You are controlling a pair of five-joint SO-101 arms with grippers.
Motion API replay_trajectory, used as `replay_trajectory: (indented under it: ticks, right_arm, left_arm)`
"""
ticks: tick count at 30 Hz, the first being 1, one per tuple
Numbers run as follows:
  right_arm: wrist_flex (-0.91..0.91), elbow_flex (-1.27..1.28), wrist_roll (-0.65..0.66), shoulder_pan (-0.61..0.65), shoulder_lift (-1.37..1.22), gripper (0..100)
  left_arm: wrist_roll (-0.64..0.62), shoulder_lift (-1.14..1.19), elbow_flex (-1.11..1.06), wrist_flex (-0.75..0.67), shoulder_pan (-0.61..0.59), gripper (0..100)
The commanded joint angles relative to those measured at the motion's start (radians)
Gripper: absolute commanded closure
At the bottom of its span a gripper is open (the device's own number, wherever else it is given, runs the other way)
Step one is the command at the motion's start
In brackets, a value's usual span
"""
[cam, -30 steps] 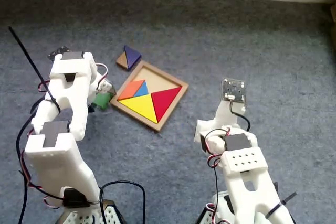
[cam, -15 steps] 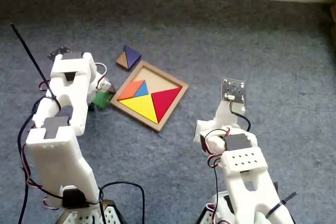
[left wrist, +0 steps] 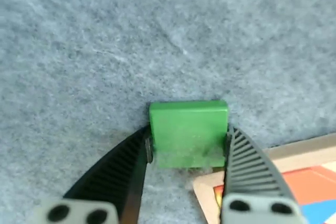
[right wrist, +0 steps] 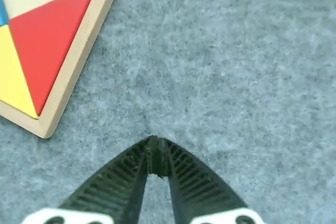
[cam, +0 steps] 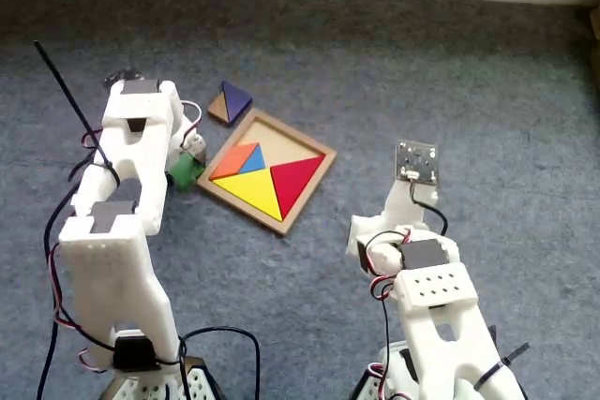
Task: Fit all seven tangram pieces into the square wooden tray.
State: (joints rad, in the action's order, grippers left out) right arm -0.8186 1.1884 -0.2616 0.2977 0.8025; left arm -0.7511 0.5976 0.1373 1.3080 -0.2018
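Nearest the robot's base, the white right arm [cam: 427, 288] stands over bare grey-blue felt on the counter [cam: 487, 110]. Its black ridged right jaws are pressed together with nothing between them, and they point at the felt a little apart from the near-right edge of the square wooden tray [cam: 292, 144]. To the left, the white left arm [cam: 122, 203] stretches farther out. Its left jaws pinch the green square tangram piece [left wrist: 188, 134] by two opposite sides, just beside the tray's left corner and outside the rim. Whether the piece rests on the felt or is held just above it cannot be told. The tray lies turned like a diamond between the two arms. Inside it, a large yellow triangle [cam: 251, 190] fills the near part and a large red triangle [cam: 295, 180] sits against it on the right. A smaller orange parallelogram [cam: 234, 158] and a small blue triangle [cam: 253, 160] lie side by side just beyond the yellow one. The far-right part of the tray floor shows bare wood. Beyond the tray's far-left edge, a tan-brown triangle [cam: 218, 108] and a dark purple triangle [cam: 236, 97] lie on the felt, touching each other.
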Motion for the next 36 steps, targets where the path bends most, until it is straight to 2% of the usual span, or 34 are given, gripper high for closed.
replay_trajectory:
  ticks: [1, 4, 8, 16, 24, 28, 32, 36]
  right_arm:
    - [0.022, -0.005, 0.011, -0.010, 0.027, 98.9]
    - [0.022, -0.004, 0.011, -0.010, 0.027, 98.9]
    - [0.022, -0.004, 0.011, -0.010, 0.027, 98.9]
    - [0.022, -0.004, 0.011, -0.015, 0.027, 98.9]
    - [0.024, -0.004, 0.011, -0.016, 0.027, 98.9]
    - [0.024, -0.004, 0.011, -0.016, 0.027, 98.9]
    - [0.024, -0.004, 0.011, -0.016, 0.027, 98.9]
    - [0.024, -0.004, 0.011, -0.012, 0.027, 98.9]
  left_arm:
    - [0.029, -0.025, 0.033, 0.049, -0.004, 99]
    - [0.032, -0.096, 0.077, 0.107, -0.001, 99]
    - [0.130, -0.213, 0.101, 0.133, 0.033, 99]
    - [0.344, -0.355, 0.101, 0.104, 0.245, 99]
    - [0.474, -0.298, 0.061, -0.144, 0.380, 99]
    - [0.485, -0.205, 0.061, -0.230, 0.420, 99]
    - [0.486, -0.127, 0.064, -0.262, 0.453, 99]
    - [0.486, -0.064, 0.147, -0.190, 0.470, 98]
